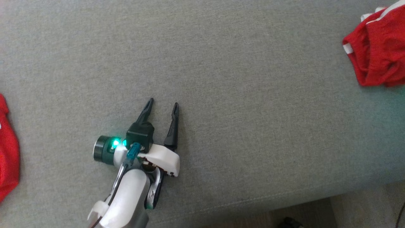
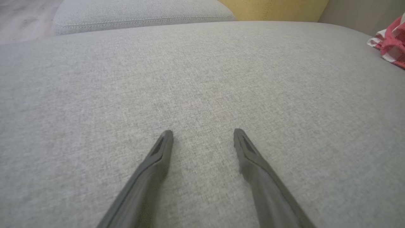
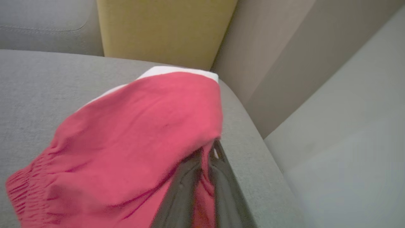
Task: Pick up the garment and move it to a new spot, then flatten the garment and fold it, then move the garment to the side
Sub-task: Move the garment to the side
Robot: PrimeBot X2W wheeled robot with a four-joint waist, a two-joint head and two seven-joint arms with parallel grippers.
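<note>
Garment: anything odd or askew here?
Nothing damaged. The red garment is bunched, not flat, near the cushion edge, pinched in the shut right gripper. A second red cloth lies at the head view's left edge.

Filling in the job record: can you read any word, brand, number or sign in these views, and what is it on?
No text can be read.
Left arm, near the wrist: a small dark mark, too blurred to read.
Red garment: white trim, no print or label to be seen.
Grey cushion: none.
</note>
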